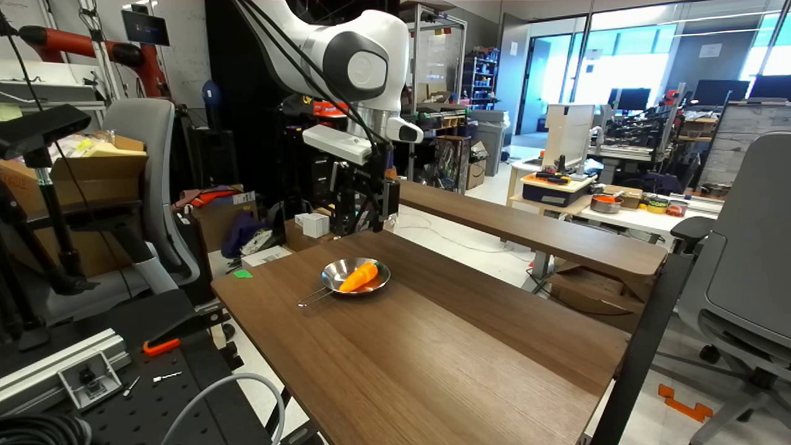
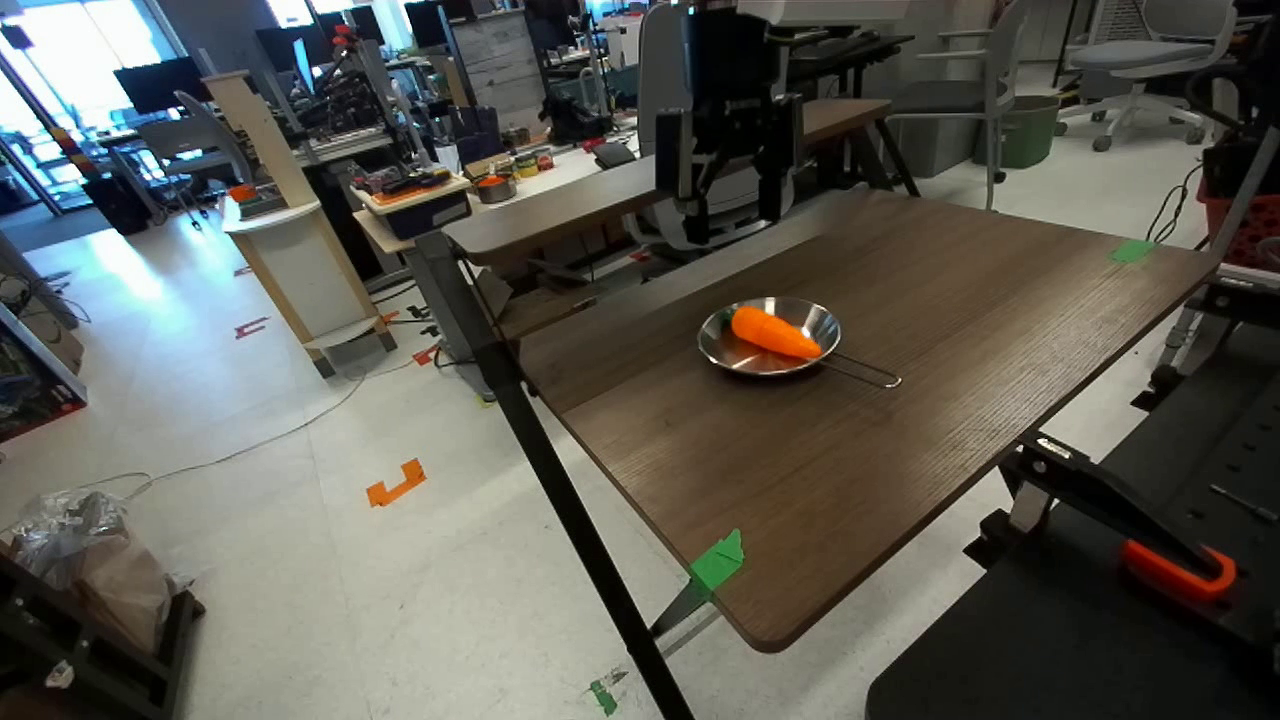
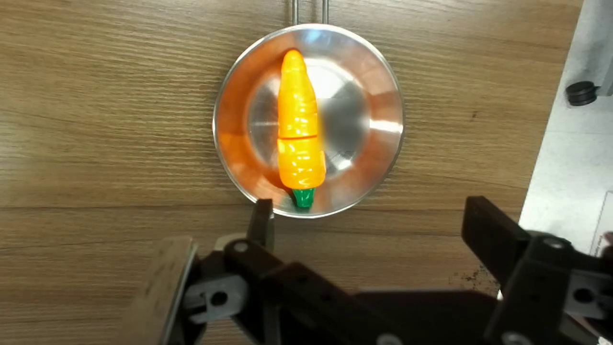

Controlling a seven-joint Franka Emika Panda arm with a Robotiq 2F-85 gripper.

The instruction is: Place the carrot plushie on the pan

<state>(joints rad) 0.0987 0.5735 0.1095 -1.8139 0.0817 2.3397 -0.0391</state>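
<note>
The carrot (image 3: 298, 120) lies in the pan (image 3: 347, 120); fingers (image 3: 492, 237) spread wide; clamp label (image 2: 1054, 448) illegibly small.

No legible text, labels or numbers

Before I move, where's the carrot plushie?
In the wrist view, the carrot plushie lies inside the pan, slightly left of its centre, tapered tip toward the handle.

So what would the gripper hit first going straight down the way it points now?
Likely the pan, or perhaps the carrot plushie lying in it; depth is hard to judge here.
</note>
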